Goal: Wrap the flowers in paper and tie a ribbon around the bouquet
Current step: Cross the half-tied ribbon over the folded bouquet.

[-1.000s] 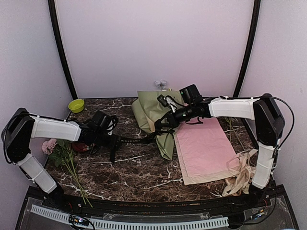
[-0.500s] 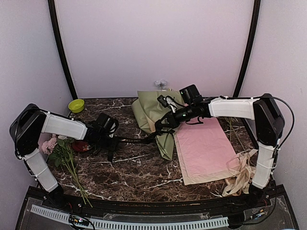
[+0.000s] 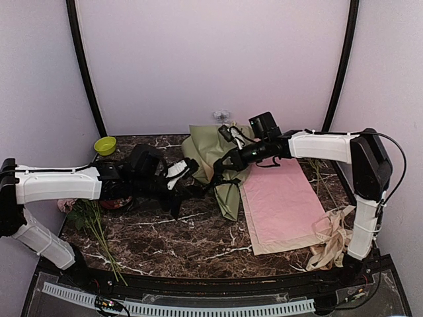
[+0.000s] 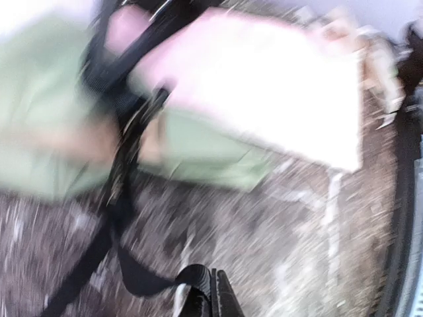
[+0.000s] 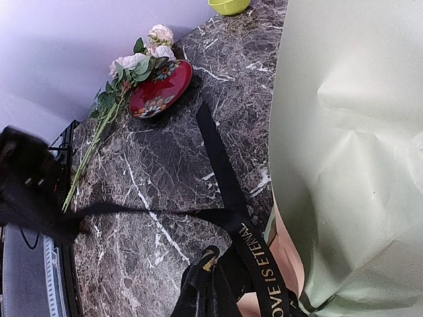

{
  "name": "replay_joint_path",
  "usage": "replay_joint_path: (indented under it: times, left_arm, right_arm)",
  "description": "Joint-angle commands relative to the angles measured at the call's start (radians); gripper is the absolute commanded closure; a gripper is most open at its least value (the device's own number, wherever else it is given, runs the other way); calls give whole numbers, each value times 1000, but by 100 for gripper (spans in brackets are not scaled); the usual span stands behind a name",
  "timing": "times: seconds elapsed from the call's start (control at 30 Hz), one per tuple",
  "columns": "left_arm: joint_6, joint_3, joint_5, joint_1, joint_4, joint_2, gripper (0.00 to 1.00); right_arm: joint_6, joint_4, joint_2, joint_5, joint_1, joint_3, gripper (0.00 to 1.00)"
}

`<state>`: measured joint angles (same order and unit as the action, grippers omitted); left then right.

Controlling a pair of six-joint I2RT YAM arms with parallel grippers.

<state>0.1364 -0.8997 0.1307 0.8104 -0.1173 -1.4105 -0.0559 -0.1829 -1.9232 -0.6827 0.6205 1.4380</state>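
Note:
The bouquet lies at mid-table, its sage-green paper (image 3: pixel 210 148) rolled into a cone whose narrow end points toward me. Pale flowers (image 3: pixel 222 117) peek out at its far end. The black ribbon (image 3: pixel 198 190) with pale lettering (image 5: pixel 261 261) crosses the cone's waist and stretches left over the marble. My right gripper (image 3: pixel 219 176) is at the waist, shut on a fold of the ribbon (image 5: pixel 213 281). My left gripper (image 3: pixel 180 195) is just left of the cone, shut on the ribbon's other stretch (image 4: pixel 210 294). The left wrist view is motion-blurred but shows the paper (image 4: pixel 198 142) and ribbon (image 4: pixel 119 211).
A pink sheet (image 3: pixel 281 201) on tan kraft paper lies right of the cone. A cream ribbon (image 3: pixel 330 241) is heaped at the front right. Pink-and-white flowers (image 3: pixel 86 214), a red dish (image 5: pixel 160 89) and a lime bowl (image 3: pixel 105 144) are at the left.
My left arm has swung right, close to the cone, and its jaws have shut on the ribbon. The right gripper has stayed at the cone's waist, barely shifting.

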Motion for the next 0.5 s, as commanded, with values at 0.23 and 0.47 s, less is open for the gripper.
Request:
replay_joint_path:
  times: [0.23, 0.47]
  left_arm:
    - [189, -444, 323, 136, 262, -260, 100]
    - [237, -579, 587, 179, 204, -449, 100]
  right_arm:
    - [-68, 48, -51, -18, -39, 69, 100]
    - [-66, 39, -23, -24, -73, 66, 100]
